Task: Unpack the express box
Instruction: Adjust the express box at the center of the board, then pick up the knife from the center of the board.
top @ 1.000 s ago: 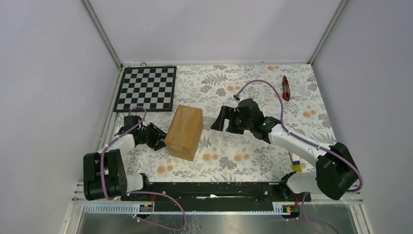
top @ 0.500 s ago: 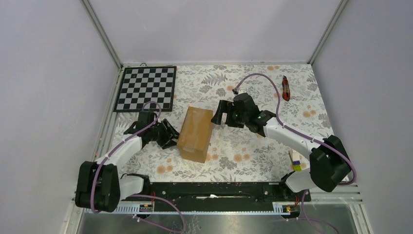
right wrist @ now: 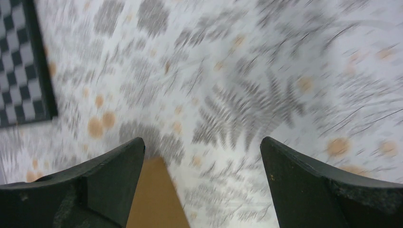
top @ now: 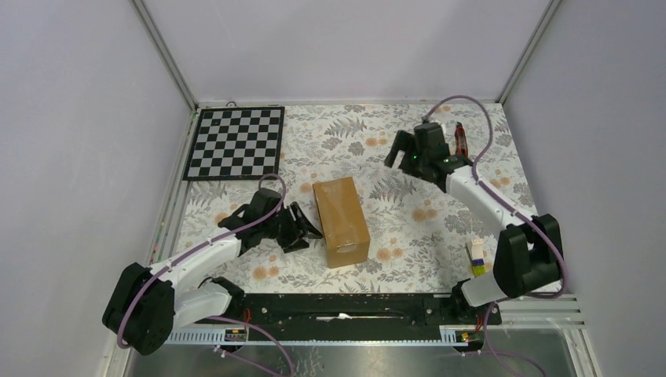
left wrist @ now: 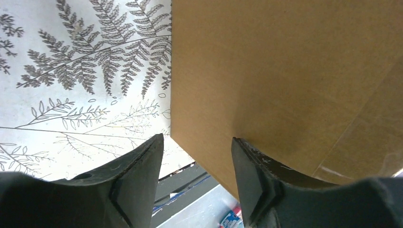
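Observation:
The express box (top: 341, 220) is a plain brown taped carton lying flat in the middle of the floral mat. My left gripper (top: 309, 230) is open, its fingertips right at the box's left side. In the left wrist view the box (left wrist: 285, 80) fills the right half, its lower corner level with the gap between my fingers (left wrist: 197, 156); I cannot tell whether they touch it. My right gripper (top: 397, 151) is open and empty, up at the back right, away from the box. Its view is blurred and shows a corner of the box (right wrist: 154, 199).
A chessboard (top: 236, 142) lies at the back left, also in the right wrist view (right wrist: 21, 66). A red-handled cutter (top: 461, 141) lies at the back right, beside my right wrist. A small white and yellow object (top: 475, 256) sits near the right arm's base.
The box has moved right and turned to lie lengthwise toward me. My left gripper followed it rightward. My right gripper has drawn away to the back right.

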Available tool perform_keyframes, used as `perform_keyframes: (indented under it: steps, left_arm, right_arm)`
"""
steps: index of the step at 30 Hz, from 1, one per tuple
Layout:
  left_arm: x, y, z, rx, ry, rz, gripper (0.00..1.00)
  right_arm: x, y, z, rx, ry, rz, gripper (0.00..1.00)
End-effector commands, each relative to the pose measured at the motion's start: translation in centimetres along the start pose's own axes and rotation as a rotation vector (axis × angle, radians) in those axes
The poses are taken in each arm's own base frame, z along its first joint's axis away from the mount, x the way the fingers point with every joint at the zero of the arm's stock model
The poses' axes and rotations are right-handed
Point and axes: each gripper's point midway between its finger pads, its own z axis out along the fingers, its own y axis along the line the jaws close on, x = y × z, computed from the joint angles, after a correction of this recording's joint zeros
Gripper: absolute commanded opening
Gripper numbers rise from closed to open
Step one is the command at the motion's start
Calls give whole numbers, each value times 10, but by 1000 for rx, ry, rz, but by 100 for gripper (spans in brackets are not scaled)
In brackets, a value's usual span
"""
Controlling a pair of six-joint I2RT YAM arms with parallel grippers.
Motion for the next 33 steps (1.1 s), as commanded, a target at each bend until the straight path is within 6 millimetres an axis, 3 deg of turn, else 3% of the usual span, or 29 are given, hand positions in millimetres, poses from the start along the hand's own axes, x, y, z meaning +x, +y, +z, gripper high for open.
perform_keyframes:
  steps: [1,4,9,14,24,33]
  left_arm:
    - [-7,-38,-5,109,-8,118,60]
    - [-10,-42,-12,101,-16,216,68]
    - [-25,-54,-28,119,-62,359,78]
    - [-32,-74,-48,183,-110,435,85]
    - [-40,-78,-73,173,-168,507,93]
    - [-47,-88,-96,169,-207,558,99]
  right_arm:
    - [-64,-48,17,115,-97,62,99]
    - [-97,-92,29,194,-125,122,99]
    - [-132,-160,54,337,-100,166,99]
    - [-146,-209,80,488,-66,122,99]
    - [-158,-249,112,595,-27,46,98]
    - [-145,-257,139,565,48,2,84]
